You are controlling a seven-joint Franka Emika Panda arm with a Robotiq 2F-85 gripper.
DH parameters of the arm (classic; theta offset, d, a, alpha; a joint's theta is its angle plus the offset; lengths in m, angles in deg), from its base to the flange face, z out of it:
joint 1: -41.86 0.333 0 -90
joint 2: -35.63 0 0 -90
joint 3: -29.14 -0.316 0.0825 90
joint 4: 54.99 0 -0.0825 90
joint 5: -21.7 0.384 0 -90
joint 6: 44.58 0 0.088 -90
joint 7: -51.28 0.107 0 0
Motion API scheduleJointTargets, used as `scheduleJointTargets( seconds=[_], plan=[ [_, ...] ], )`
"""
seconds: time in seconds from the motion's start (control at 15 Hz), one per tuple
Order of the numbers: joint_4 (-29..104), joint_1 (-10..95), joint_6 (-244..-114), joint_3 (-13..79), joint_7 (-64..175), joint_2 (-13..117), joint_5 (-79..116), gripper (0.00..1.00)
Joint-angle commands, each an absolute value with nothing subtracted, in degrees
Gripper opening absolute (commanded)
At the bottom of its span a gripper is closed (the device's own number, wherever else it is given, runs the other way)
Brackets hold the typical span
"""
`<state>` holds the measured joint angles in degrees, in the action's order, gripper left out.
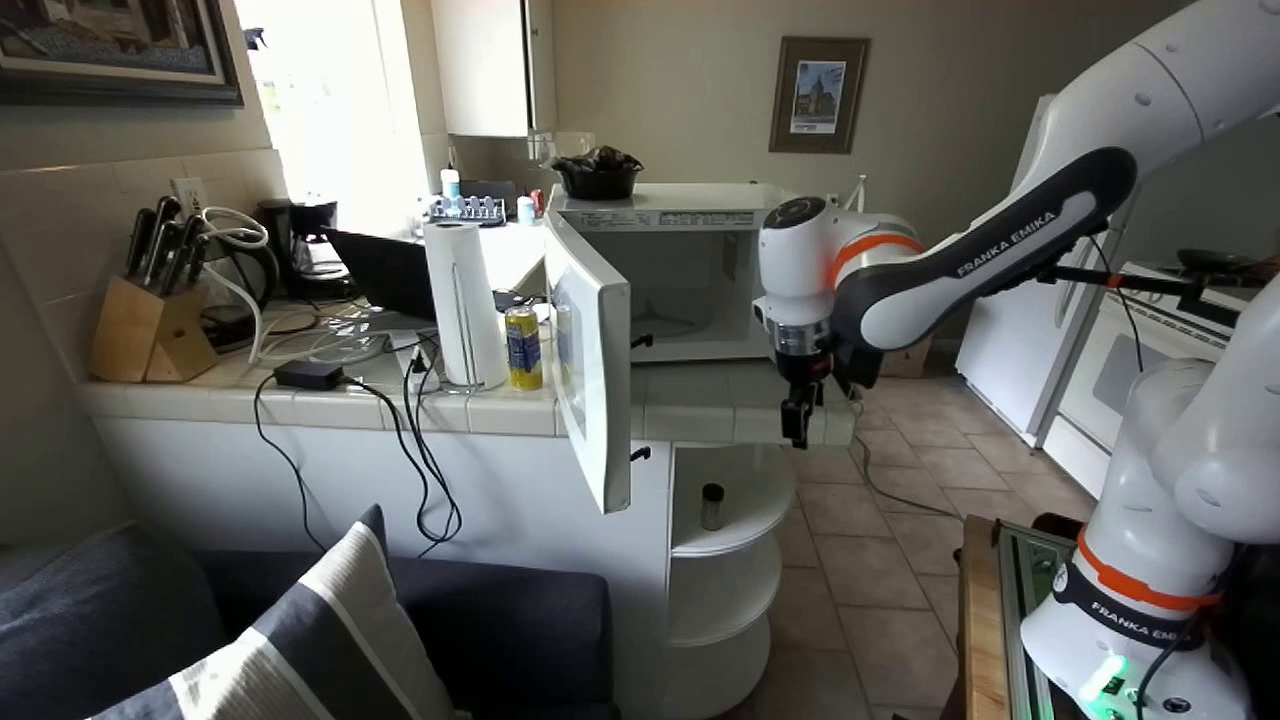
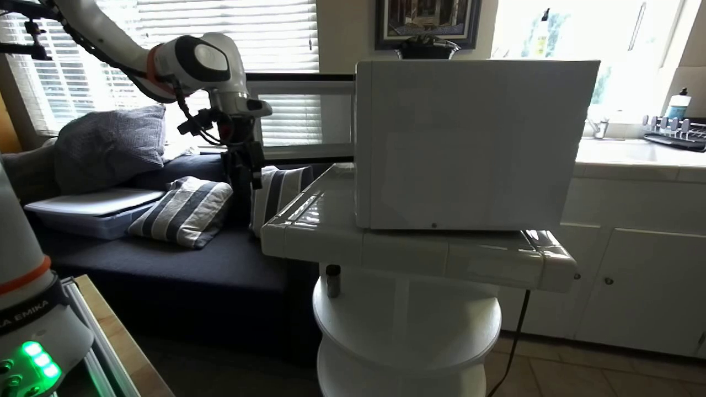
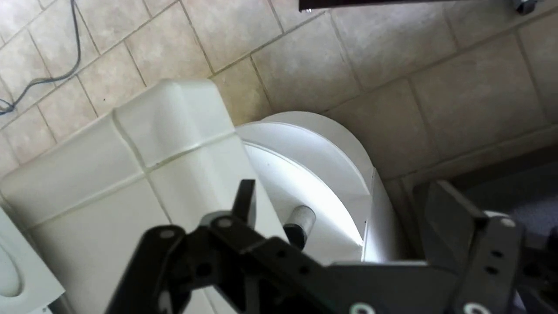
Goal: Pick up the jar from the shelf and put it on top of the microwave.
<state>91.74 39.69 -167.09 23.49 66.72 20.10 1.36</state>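
The jar is small and clear with a black lid and shows in both exterior views [image 1: 712, 508] [image 2: 333, 282]. It stands upright on the top tier of the white curved shelf [image 1: 755, 505] [image 2: 408, 320], close to the edge. The white microwave [image 1: 690, 196] [image 2: 469, 143] stands on the tiled counter above the shelf with its door [image 1: 600, 370] swung open. My gripper [image 1: 798, 425] [image 2: 246, 175] hangs pointing down beside the counter edge, higher than the jar and apart from it. In the wrist view my gripper [image 3: 348, 200] is open and empty; the jar [image 3: 304, 216] shows between its fingers, partly hidden.
The tiled counter edge [image 1: 740, 422] [image 3: 187, 117] overhangs the shelf. A black bowl [image 1: 598, 178] sits on the microwave's top. A paper towel roll [image 1: 465, 310] and a yellow can [image 1: 523, 350] stand behind the door. A sofa [image 2: 220, 275] with striped pillows is beside the shelf.
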Motion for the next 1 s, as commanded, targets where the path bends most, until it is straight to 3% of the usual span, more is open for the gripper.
scheduleJointTargets(
  seconds=[0.0,0.53,0.93],
  plan=[
    [95.43,40.09,-179.0,24.15,73.12,24.0,4.47,1.0],
    [98.84,38.75,-201.06,23.38,104.0,35.05,-0.89,1.0],
    [97.19,36.63,-199.6,27.09,129.63,37.19,-17.89,1.0]
  ],
)
